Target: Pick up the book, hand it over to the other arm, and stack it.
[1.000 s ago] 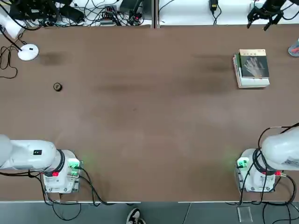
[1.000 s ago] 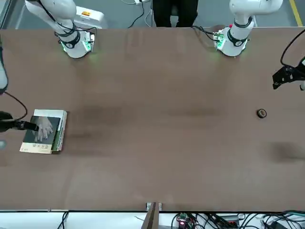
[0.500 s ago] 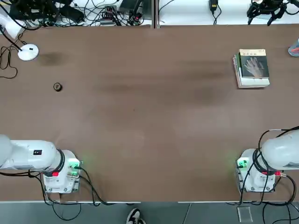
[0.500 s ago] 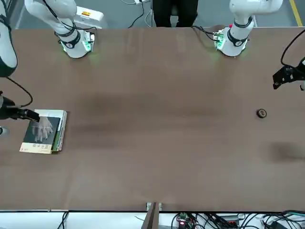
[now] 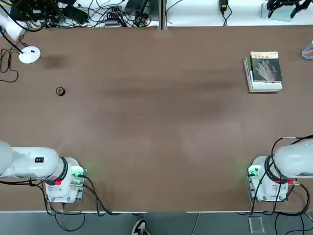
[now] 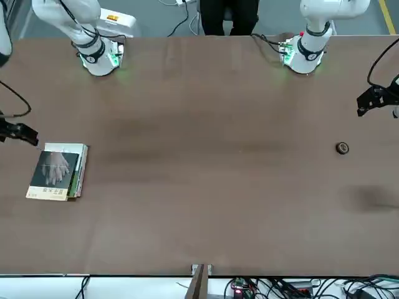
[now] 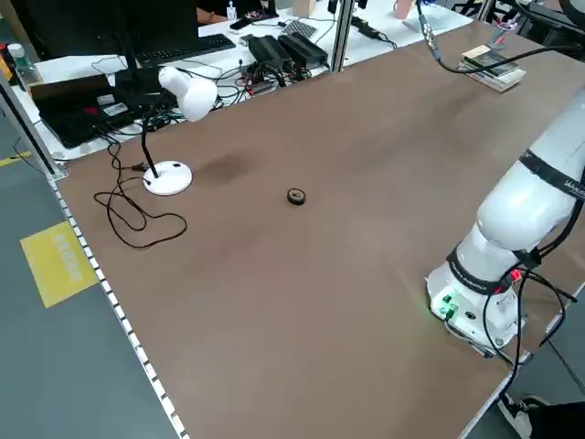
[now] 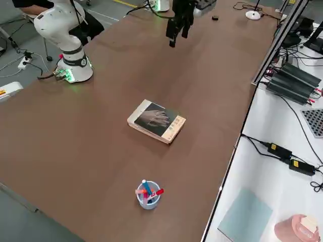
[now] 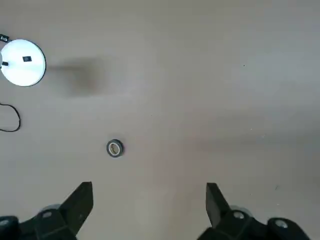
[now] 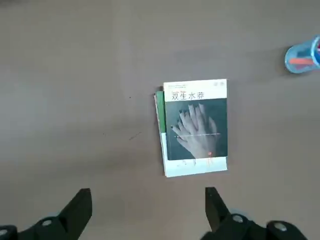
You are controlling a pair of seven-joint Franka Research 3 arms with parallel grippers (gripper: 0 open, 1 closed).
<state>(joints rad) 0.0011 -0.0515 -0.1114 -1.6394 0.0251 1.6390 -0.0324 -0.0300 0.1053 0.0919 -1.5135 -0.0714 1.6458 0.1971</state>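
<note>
The book, a thin dark paperback with a pale hand picture, lies flat on a thicker green-and-white book at the table's far right. The pair also shows in the front view, with the book near the left edge, and in the right side view as the book. My right gripper is open and empty, high above the table with the book below it. That right gripper sits on the arm-base side of the stack. My left gripper hangs open and empty over the far left of the table.
A small tape roll and a white lamp base sit at the far left. A pen cup stands near the right edge beside the books. Cables and electronics line the far bench. A person stands behind the arm bases.
My right gripper has risen higher above the table. The book stays on the thicker one. The left arm has not moved.
</note>
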